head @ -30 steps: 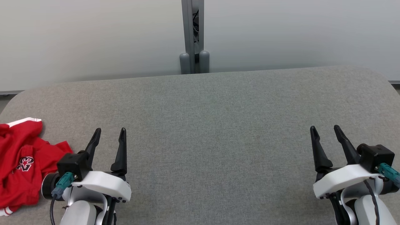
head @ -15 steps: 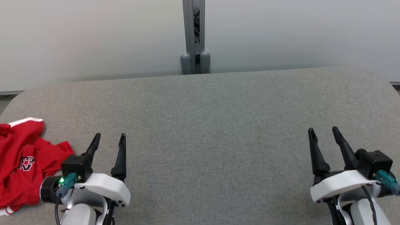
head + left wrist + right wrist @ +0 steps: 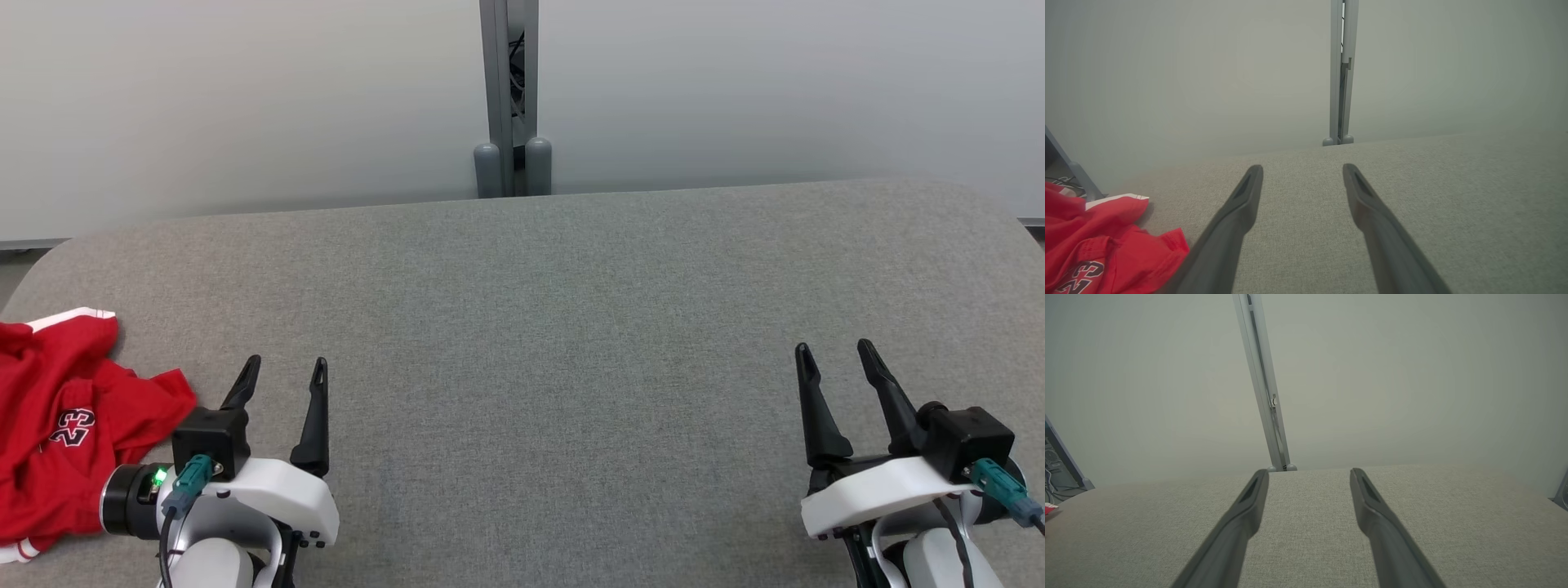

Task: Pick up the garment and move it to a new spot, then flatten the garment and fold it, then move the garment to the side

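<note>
Just left of the left pincer [image 3: 287, 361], crumpled red garment [image 3: 57, 400], ungrasped

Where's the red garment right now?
In the head view the red garment lies crumpled at the grey table's left edge, just left of the open left claw.

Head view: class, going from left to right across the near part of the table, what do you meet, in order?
In order: garment → left gripper → right gripper.
</note>
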You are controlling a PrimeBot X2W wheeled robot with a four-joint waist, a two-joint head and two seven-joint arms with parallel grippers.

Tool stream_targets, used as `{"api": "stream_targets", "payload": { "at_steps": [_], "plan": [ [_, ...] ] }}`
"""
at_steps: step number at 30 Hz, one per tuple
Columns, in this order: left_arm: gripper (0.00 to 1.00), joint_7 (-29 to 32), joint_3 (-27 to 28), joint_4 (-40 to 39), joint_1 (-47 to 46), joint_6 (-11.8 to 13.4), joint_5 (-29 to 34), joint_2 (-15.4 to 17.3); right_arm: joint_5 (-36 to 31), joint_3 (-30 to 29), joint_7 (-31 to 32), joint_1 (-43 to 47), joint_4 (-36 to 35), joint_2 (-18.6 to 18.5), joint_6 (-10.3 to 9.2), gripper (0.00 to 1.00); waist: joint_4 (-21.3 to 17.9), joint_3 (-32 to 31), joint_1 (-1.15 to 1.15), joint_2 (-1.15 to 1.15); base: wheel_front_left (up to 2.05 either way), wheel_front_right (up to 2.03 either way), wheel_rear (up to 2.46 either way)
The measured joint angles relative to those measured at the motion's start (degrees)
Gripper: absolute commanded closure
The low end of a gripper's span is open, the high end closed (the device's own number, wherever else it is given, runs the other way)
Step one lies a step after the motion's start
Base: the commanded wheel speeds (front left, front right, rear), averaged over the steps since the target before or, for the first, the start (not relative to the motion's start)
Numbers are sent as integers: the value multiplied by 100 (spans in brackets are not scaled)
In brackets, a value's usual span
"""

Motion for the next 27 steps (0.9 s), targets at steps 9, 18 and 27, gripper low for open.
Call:
{"api": "stream_targets", "payload": {
  "at_steps": [9,18,27],
  "plan": [
    [0,2,-16,-19,32,43,-30,14,54,-11,-1,-2,53,2,0,0,-1,20,0,0,0,0,0],
    [0,34,-65,-40,52,92,-73,24,107,-22,-1,-2,70,2,0,0,5,6,0,0,0,0,0],
    [0,-7,-42,-46,36,116,-210,27,134,-57,-1,-2,52,1,0,0,102,18,0,0,0,0,0]
  ]
}}
